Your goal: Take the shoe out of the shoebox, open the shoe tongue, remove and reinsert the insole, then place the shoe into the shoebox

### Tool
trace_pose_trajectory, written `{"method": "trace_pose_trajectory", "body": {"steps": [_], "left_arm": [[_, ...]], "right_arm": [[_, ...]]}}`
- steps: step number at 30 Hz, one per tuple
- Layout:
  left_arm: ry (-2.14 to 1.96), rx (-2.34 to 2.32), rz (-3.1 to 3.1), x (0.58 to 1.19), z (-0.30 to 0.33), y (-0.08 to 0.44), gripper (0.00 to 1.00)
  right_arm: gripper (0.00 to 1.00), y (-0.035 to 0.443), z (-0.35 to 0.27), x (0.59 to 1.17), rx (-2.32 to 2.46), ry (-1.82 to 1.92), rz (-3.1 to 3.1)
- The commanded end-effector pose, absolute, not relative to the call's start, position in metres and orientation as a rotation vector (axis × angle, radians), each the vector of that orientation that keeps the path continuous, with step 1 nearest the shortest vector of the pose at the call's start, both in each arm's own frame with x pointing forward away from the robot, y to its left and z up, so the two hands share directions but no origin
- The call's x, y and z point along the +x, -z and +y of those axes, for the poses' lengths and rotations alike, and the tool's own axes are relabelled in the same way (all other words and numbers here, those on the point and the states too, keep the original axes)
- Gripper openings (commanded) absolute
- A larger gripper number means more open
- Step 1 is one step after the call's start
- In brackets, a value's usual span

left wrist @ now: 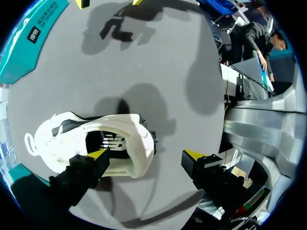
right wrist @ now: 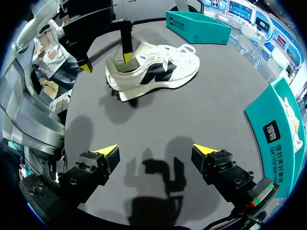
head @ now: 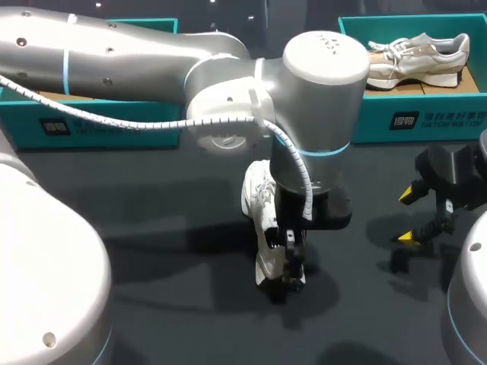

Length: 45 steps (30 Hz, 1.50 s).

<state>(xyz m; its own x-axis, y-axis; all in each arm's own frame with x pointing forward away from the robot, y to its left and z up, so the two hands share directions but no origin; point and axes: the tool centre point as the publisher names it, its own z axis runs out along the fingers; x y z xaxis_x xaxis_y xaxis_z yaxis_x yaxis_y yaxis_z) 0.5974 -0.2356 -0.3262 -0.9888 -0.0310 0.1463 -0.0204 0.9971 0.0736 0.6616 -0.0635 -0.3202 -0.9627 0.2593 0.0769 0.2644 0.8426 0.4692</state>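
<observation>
Shoe (left wrist: pixel 62 139): upright on table (head: pixel 152 251), mid-table, under left gripper (left wrist: pixel 146 154)
Handling: likely light, soft upper, stiffer sole; best taken at heel collar or tongue edge
Left: wide open, one finger at shoe mouth, nothing clamped
Right gripper (right wrist: pixel 156 149): open, empty, well aside
Surface: dark, matte, probably grippy, with ample room around

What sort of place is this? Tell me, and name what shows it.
Probably a robot test bench for shoe handling: a dark table, teal shoeboxes along its far edge, and a white sneaker at my left gripper.
</observation>
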Motion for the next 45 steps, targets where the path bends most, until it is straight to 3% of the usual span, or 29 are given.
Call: {"method": "trace_pose_trajectory", "body": {"steps": [1, 15, 25, 33, 40, 44, 45], "left_arm": [[0.131, 0.032, -2.991, 0.594, -0.244, 0.336, 0.98], [0.121, 0.047, -3.022, 0.584, -0.239, 0.358, 0.76], [0.096, 0.086, -3.052, 0.587, -0.234, 0.367, 0.71], [0.071, 0.094, -3.057, 0.589, -0.232, 0.376, 0.58], [0.048, 0.101, -3.047, 0.591, -0.231, 0.383, 0.54], [0.034, 0.102, -3.038, 0.592, -0.231, 0.384, 0.41], [0.032, 0.102, -3.037, 0.592, -0.231, 0.384, 0.28]], "right_arm": [[1.0, 0.319, -0.064, 0.66, -0.428, 0.766, -3.008], [1.0, 0.319, -0.064, 0.66, -0.428, 0.766, -3.008], [1.0, 0.319, -0.064, 0.66, -0.428, 0.766, -3.008], [1.0, 0.319, -0.064, 0.66, -0.428, 0.766, -3.008], [1.0, 0.319, -0.064, 0.66, -0.428, 0.766, -3.008], [1.0, 0.319, -0.064, 0.66, -0.428, 0.766, -3.008], [1.0, 0.319, -0.064, 0.66, -0.428, 0.766, -3.008]]}}
